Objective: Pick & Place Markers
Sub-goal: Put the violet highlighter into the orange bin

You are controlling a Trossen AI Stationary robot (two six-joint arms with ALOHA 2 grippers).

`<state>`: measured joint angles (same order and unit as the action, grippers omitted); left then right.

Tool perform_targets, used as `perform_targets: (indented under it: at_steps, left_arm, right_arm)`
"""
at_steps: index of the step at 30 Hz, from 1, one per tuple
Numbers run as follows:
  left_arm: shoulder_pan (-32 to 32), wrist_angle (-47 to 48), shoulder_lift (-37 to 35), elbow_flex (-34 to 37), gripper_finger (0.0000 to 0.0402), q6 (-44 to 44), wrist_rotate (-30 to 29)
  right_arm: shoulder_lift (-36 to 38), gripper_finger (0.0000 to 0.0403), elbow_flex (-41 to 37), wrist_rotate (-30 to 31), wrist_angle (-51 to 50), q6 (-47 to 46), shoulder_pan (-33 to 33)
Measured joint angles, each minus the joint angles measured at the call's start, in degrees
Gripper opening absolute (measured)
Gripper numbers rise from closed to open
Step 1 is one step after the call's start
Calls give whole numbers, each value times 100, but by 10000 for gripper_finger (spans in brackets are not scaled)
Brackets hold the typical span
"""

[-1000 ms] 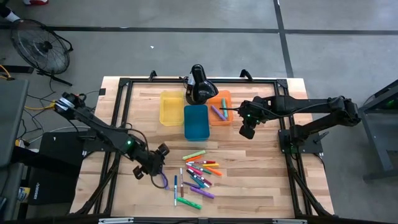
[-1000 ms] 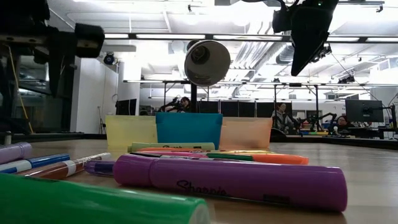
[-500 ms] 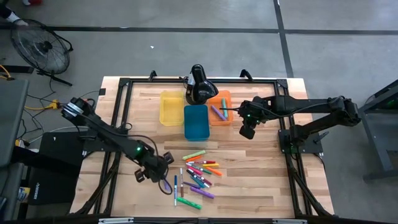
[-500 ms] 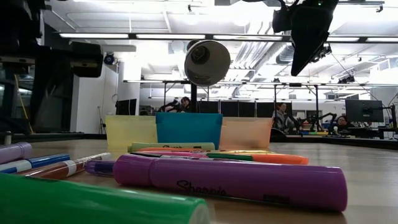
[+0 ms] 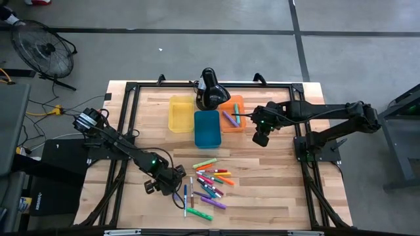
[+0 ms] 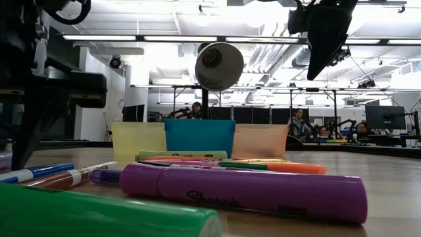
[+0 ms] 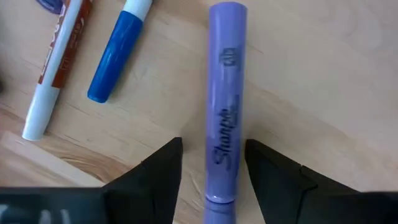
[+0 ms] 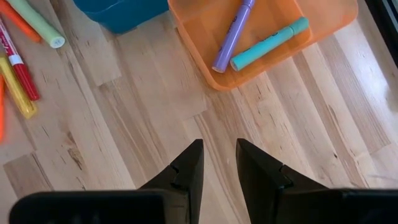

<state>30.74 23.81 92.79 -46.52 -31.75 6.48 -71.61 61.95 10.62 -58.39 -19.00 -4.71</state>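
Left tool low over the surface, fingers spread, purple marker lying flat between them, not yet pinched. Right tool hangs beside the orange bin, fingers narrowly apart, holding nothing; two markers lie inside that bin.

The purple marker runs off the left wrist view's edge; the green marker is blurred.

A grey concrete floor is crossed by dark lines; a fan stands left; ceiling strip lights glow.
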Motion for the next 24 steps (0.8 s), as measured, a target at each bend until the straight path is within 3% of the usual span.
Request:
perform_targets:
  at_steps: [8,17,20,24]
  left_arm:
    - [2,93,7,4,54,43,-1]
    - [8,193,-76,-1,53,249,-178]
    - [6,593,-71,-188,53,206,-708]
    - [-9,1282,-61,-685,53,94,-1956]
  right_arm:
    - [0,83,0,12,62,0,0]
    - [0,83,0,-22,87,1,0]
    - [0,83,0,-25,96,0,0]
    - [0,83,0,-33,191,-28,0]
